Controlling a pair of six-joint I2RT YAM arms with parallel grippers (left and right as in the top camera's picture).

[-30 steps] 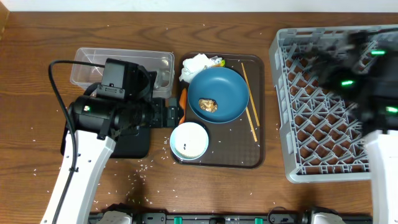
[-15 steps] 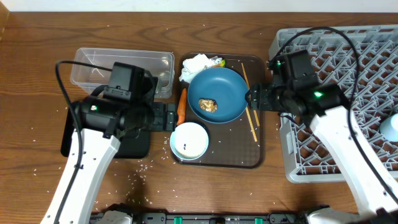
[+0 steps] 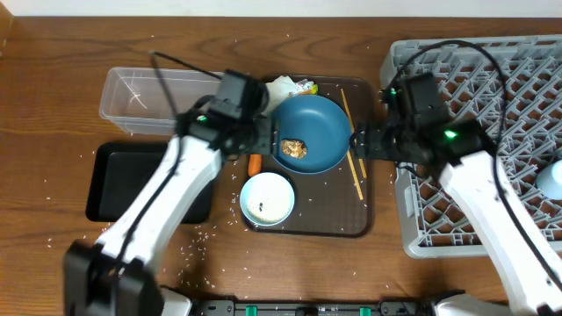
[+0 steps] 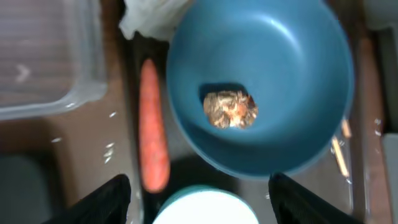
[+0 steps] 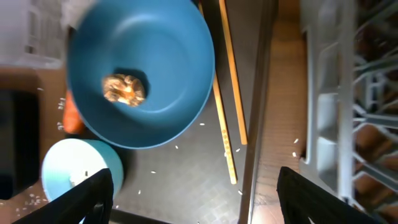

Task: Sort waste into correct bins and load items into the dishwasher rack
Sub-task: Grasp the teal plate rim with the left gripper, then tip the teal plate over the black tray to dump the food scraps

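Observation:
The dark-blue bowl with brownish food scraps sits on the brown serving tray. The white bowl, the orange carrot, the napkin with its yellow-green wrapper and the chopsticks lie around it. My left gripper is open and empty at the bowl's left rim; in the left wrist view the blue bowl and its scraps are in the middle. My right gripper is open and empty over the chopsticks. A light-blue cup stands in the rack. The white-and-pink cup is out of view.
The clear tub stands at the back left, with the black tray in front of it. Rice grains are scattered on the table and the serving tray. The rack's left wall stands close beside the serving tray's right edge.
My left arm swung from over the black tray to the blue bowl's left rim. My right arm came from over the rack to the chopsticks.

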